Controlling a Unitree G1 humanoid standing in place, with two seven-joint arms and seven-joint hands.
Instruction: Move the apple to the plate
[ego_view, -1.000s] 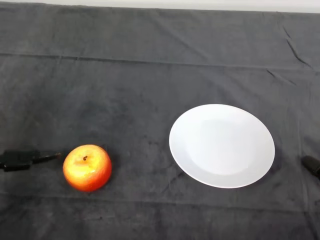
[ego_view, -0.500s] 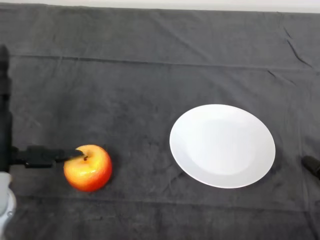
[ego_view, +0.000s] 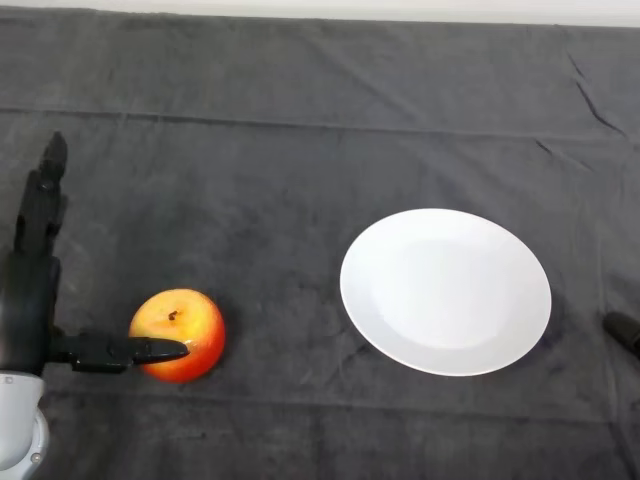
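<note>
A red and yellow apple (ego_view: 180, 330) stands on the dark cloth at the lower left, stem up. A white plate (ego_view: 446, 291) lies to its right, well apart from it. My left hand (ego_view: 28, 300) is at the left edge, open, just left of the apple. Its fingers (ego_view: 42, 200) point straight up the view, away from me. Its thumb (ego_view: 128, 351) stretches right across the near side of the apple and its tip lies over the fruit. The fingers are not round the apple.
A small dark object (ego_view: 624, 330) sticks in at the right edge, just past the plate. The cloth has folds along the far side.
My left hand has come further into view from the lower left. Its fingers now reach up the left side and the thumb has dropped from the apple's top to its near side.
</note>
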